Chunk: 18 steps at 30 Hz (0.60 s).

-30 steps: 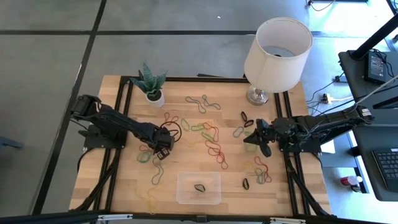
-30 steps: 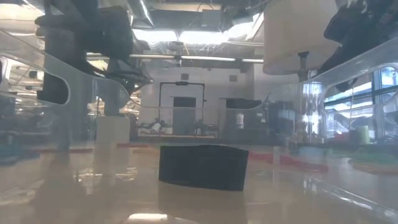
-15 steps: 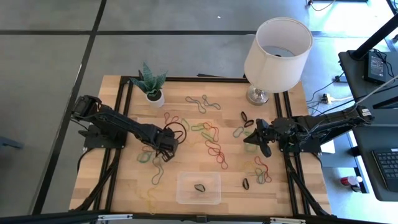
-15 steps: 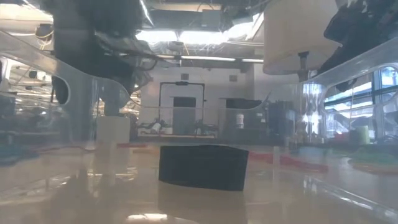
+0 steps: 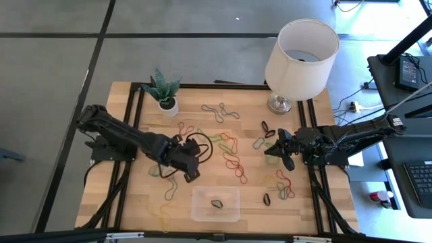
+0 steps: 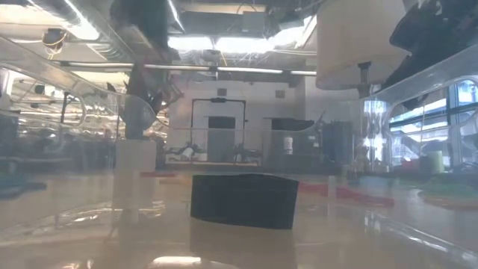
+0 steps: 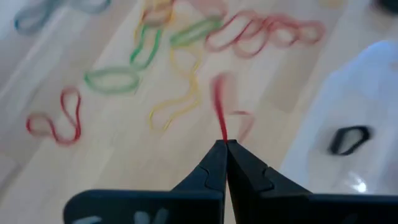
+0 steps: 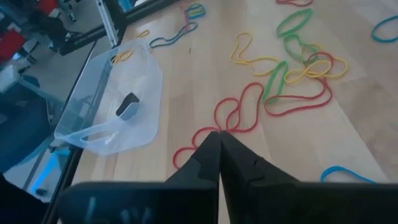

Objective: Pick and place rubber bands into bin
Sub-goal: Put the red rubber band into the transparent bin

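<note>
Bands (image 5: 229, 145) lie scattered over the middle of the wooden table (image 5: 135, 202): red, green, yellow, blue loops, mostly between the two arms, a few black ones (image 5: 266, 199) to the right of the bin. Clear bin (image 5: 216, 204) sits at the front edge, centred, reachable from either side; one black band (image 5: 217, 202) is in it.

Left gripper (image 5: 191, 175) is just off the bin's rear-left corner, fingers pressed together on a red band (image 7: 219, 112). In the left wrist view the band stands taut straight out from the tips and blurs, so my read is it's lifted clear of the wood and in transit to the bin (image 7: 348, 137). A pinch at the very tips makes sense for something this thin and floppy. Risk: the loop snags on neighbours or slips out.

Right gripper (image 5: 282, 150) is over the right side of the spread, in front of the lamp (image 5: 300, 54), fingers closed. The right wrist view shows a red band (image 8: 233, 115) just beyond the tips (image 8: 217, 149); it's neither touching nor gripping it. Looks like it's waiting.

Potted plant (image 5: 164, 91) sits at the rear left, out of the work zone.
</note>
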Tool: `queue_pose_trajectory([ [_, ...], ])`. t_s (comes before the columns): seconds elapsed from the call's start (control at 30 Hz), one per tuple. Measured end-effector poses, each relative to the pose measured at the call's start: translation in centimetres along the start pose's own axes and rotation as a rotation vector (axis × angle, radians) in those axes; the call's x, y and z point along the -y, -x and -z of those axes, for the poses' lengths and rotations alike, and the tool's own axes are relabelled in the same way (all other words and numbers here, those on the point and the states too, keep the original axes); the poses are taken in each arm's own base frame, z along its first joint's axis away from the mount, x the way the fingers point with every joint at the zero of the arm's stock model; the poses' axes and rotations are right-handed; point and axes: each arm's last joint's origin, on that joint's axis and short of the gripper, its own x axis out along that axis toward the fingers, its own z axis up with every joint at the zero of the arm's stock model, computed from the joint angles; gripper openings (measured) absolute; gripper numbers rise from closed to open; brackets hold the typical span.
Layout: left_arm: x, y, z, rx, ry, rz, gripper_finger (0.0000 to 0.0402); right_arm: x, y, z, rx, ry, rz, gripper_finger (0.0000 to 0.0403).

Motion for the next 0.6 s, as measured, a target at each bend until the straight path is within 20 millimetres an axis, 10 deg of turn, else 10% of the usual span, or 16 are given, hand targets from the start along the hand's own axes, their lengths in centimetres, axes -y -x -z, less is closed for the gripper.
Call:
queue_pose_trajectory([
  [0.23, 5.5, 2.1, -3.0, 0.107, -0.121, 0.093, 0.0002, 0.2, 0.0, 0.4, -0.044, 0.006, 0.020, 0.0015],
  [0.6, 13.3, -0.5, -6.0, 0.055, -0.248, 0.188, 0.0002, 0.6, 0.1, 1.3, -0.134, 0.006, 0.051, 0.0015],
])
